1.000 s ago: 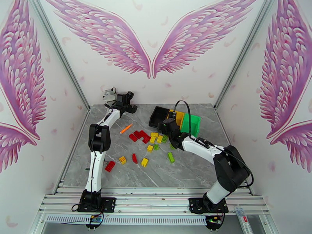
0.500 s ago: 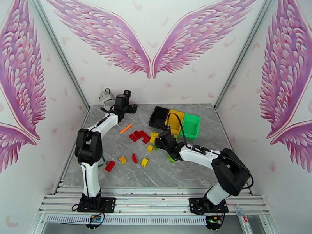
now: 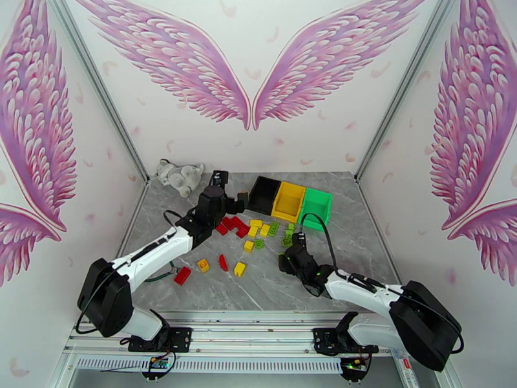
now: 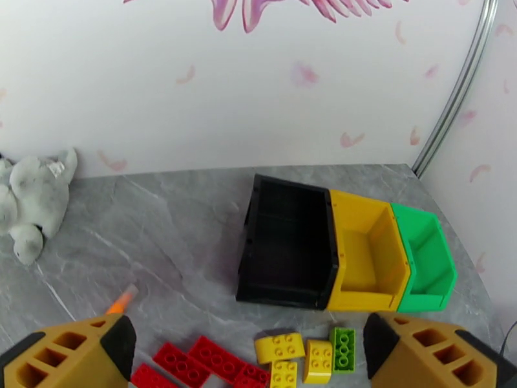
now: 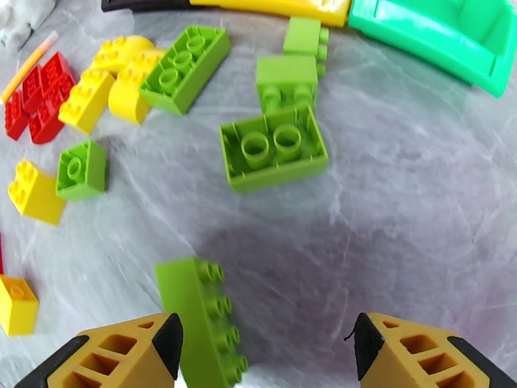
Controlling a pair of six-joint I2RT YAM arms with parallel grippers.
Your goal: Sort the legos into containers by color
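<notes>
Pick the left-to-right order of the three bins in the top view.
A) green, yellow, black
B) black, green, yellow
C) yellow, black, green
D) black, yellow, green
D: in the top view the black bin is at the left end, the yellow bin sits in the middle, and the green bin is at the right end.

Left white-and-black jointed arm laid low, stretched forward and rightward; black-bodied left pincer spread wide, blunt orange-yellow fingers far apart. Right white-and-black jointed arm folded low, elbow out to the right, reaching leftward; right pincer angled down, likewise gaping wide.
</notes>
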